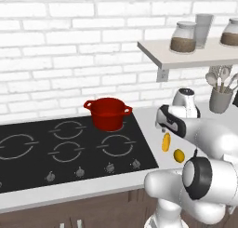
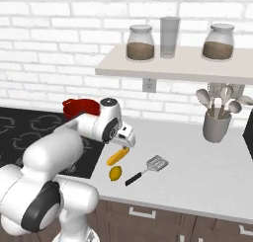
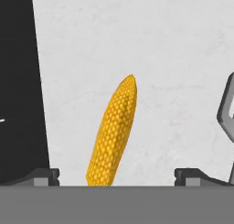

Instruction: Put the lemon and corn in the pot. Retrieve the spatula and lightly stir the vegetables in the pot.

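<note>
The corn (image 3: 113, 134) lies flat on the pale tabletop (image 2: 197, 172), directly beneath your gripper (image 3: 116, 175) and running lengthwise between its wide-apart jaws, which hold nothing. The lemon (image 2: 115, 173) sits just past the cob's near end, the spatula (image 2: 147, 169) beside it to the gripper's right. The red pot (image 1: 108, 113) waits on the stovetop (image 1: 56, 148), well off to the left. Risk: if you close along the cob's length instead of across it, the round cob may slip or roll toward the lemon.

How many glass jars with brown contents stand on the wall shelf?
2: one glass jar of brown grains at the shelf's left, the other toward its right, a clear empty glass between them.
</note>
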Tool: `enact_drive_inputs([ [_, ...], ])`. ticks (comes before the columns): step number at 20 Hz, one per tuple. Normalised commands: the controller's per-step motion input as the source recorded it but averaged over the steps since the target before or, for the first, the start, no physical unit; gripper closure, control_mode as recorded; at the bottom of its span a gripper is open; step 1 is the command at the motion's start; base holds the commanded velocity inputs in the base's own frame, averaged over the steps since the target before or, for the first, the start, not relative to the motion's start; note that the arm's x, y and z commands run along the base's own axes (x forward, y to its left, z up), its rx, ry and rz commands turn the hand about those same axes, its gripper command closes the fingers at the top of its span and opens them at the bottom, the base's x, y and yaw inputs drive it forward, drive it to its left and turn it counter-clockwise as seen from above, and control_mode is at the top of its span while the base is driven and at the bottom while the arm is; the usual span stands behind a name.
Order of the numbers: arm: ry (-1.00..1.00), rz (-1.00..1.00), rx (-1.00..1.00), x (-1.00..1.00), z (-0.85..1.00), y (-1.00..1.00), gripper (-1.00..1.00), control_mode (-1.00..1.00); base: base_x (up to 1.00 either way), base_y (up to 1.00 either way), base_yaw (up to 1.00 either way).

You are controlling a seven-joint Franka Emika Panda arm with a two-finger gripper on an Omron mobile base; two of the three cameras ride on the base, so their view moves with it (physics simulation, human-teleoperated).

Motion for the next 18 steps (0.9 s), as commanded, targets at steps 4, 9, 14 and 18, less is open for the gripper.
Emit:
enact_drive_inputs([
  [4,0.00,-0.05,0.00,0.16,-0.28,-0.12,-1.00,-1.00,0.00,0.00,0.00],
  [9,0.00,-0.04,0.00,0.28,-0.27,-0.09,-1.00,-1.00,0.00,0.00,0.00],
  [14,0.00,-0.03,0.00,0.21,-0.30,-0.02,-1.00,-1.00,0.00,0.00,0.00],
  [18,0.02,-0.01,0.00,0.20,-0.33,0.00,-1.00,-1.00,0.00,0.00,0.00],
])
